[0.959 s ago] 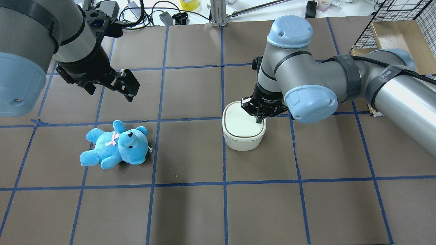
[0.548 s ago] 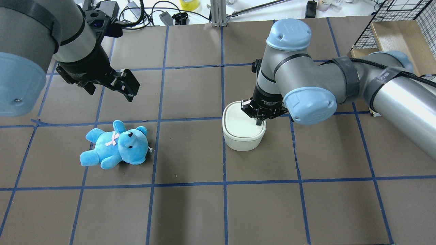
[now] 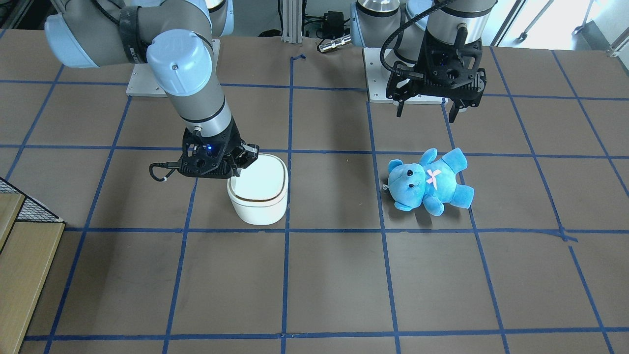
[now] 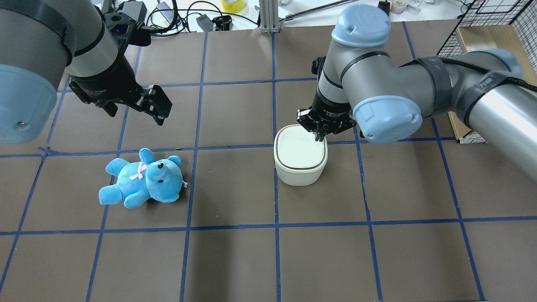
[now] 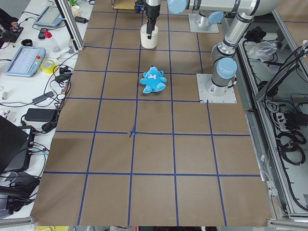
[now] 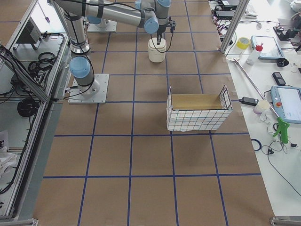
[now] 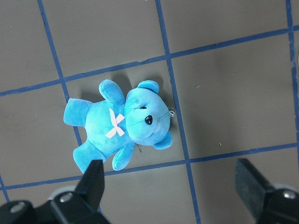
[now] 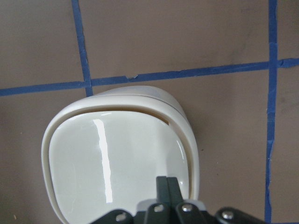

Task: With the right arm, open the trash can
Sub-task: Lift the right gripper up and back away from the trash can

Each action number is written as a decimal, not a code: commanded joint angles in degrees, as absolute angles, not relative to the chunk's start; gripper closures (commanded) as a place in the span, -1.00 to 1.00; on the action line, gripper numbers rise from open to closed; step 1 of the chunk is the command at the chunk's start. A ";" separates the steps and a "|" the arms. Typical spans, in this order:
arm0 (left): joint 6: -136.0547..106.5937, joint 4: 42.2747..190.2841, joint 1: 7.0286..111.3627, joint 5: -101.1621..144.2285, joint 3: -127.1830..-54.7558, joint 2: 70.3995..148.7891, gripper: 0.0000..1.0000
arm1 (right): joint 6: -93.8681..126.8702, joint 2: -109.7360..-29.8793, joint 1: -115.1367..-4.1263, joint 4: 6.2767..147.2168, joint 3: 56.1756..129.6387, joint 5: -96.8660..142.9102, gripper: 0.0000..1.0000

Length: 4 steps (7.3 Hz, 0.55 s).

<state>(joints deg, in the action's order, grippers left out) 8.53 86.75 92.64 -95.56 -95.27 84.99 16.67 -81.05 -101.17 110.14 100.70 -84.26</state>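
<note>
A brown surface point(image 4: 235, 260) ruled into squares by blue tape fills every view, with benches and cables beyond its edges.

The right arm point(image 4: 361, 84) points its jaws straight down, pressed together with nothing between them; the wrist view shows both fingers point(image 8: 167, 186) side by side at the near rim of the lid point(image 8: 117, 163), close to one corner. Whether the tips rest on the lid or hang just above it, I cannot tell. From the jaws the trash can point(image 4: 300, 174) lies directly below, and almost the whole lid stretches away from them toward the opposite edge. There a thin dark slit shows under the rim; it may be the hinge side or a first gap, and the pictures do not settle which. The lid otherwise reads as lying nearly flat, so I judge the can not yet open. The can is a rounded square with no strong long axis, so the move turns on which edge is free, not on heading.

Brown surface shows on each side of the can, leaving room to tip the lid. The wire basket point(image 6: 197, 120) stands well apart.

The left arm point(image 4: 96, 71) is the farther one: its jaws are spread wide above the teddy bear point(image 4: 144, 179), well apart from the can.
</note>
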 commanded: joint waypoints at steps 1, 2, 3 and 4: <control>8.53 86.75 92.64 -95.54 -95.27 84.99 -1.00 | 16.79 -82.52 -100.29 109.60 97.39 -84.99 -0.27; 8.53 86.75 92.64 -95.54 -95.27 84.99 -1.00 | 15.92 -83.75 -99.50 107.60 97.12 -85.69 -0.50; 8.53 86.75 92.64 -95.54 -95.27 84.99 -1.00 | 14.34 -84.89 -98.36 106.62 97.12 -87.00 -0.88; 8.53 86.75 92.64 -95.54 -95.27 84.99 -1.00 | 11.45 -85.77 -97.48 105.48 97.12 -87.45 -1.00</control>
<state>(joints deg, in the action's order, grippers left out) 8.53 86.75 92.64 -95.54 -95.27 84.99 14.30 -84.52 -98.66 106.95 97.22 -86.56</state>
